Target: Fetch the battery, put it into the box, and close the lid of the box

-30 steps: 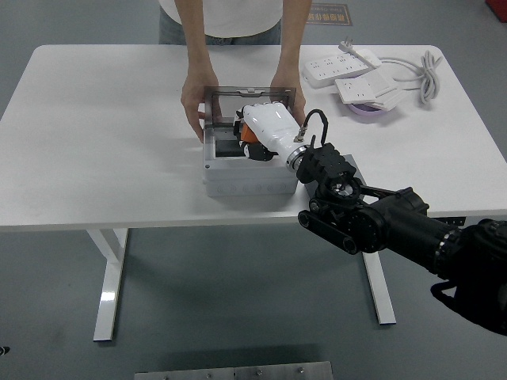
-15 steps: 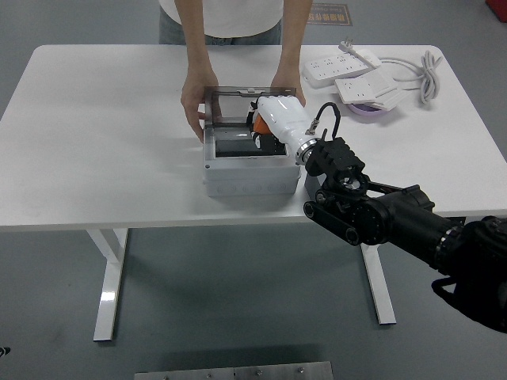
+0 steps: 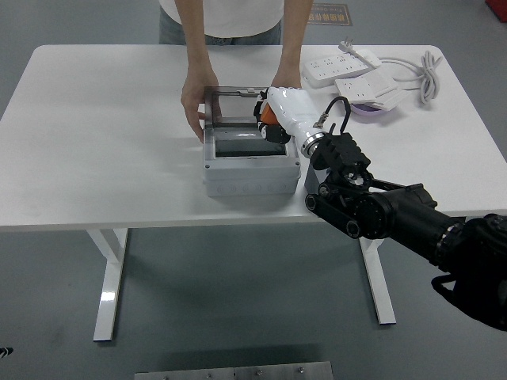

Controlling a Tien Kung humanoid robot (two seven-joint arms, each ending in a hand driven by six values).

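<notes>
The grey box (image 3: 249, 176) stands on the white table (image 3: 103, 134) with its smoky clear lid (image 3: 234, 104) raised at the back. A dark flat object, apparently the battery (image 3: 240, 146), lies inside the box. My right hand (image 3: 271, 123), white with orange and black joints, is over the box's back right corner, against the lid's right edge. A person at the far side holds the box with one hand (image 3: 193, 103) at its left and the other hand (image 3: 285, 79) behind its right corner. My left arm is out of view.
Two white power strips (image 3: 341, 65) with a coiled cable (image 3: 424, 71) lie at the back right, over a purple dish (image 3: 366, 111). My black right forearm (image 3: 380, 210) reaches in from the lower right, past the table's near edge.
My right hand has moved back and to the right, up to the lid's right edge. The person's hands have stayed on the box.
</notes>
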